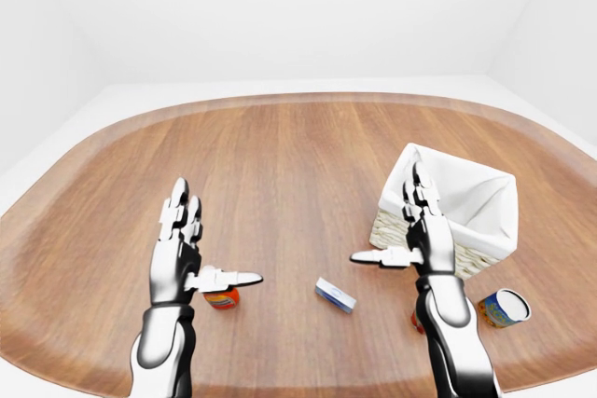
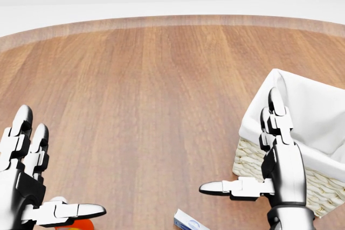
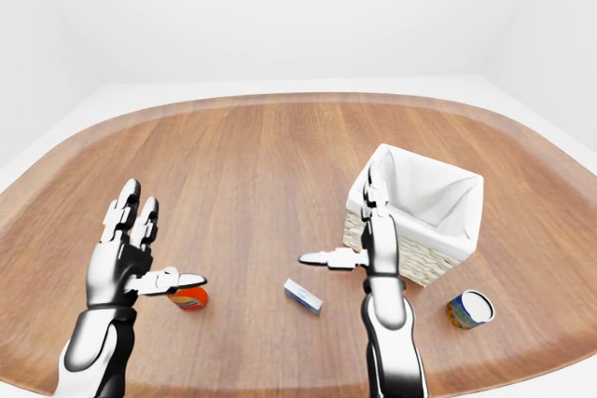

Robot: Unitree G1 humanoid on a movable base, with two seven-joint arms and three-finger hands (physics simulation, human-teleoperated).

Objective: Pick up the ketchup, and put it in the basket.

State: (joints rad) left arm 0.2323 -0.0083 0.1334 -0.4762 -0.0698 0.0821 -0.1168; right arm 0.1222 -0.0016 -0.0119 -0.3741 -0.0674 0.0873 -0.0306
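Note:
A small orange-red container (image 1: 222, 299) with a blue band stands on the wooden table just under my left hand's thumb. A red sliver (image 1: 416, 322) shows behind my right forearm, mostly hidden. I cannot tell which of the two is the ketchup. The wicker basket (image 3: 422, 266) with a white cloth lining stands at the right, open side up. My left hand (image 1: 201, 251) is open, fingers up, above the orange-red container. My right hand (image 1: 399, 230) is open, fingers up, in front of the basket's left wall. Neither holds anything.
A small blue-and-white box (image 1: 335, 295) lies on the table between my hands. A blue-and-yellow can (image 1: 504, 308) stands upright right of my right forearm, below the basket. The oval table (image 1: 280, 165) stretches toward the top of the view.

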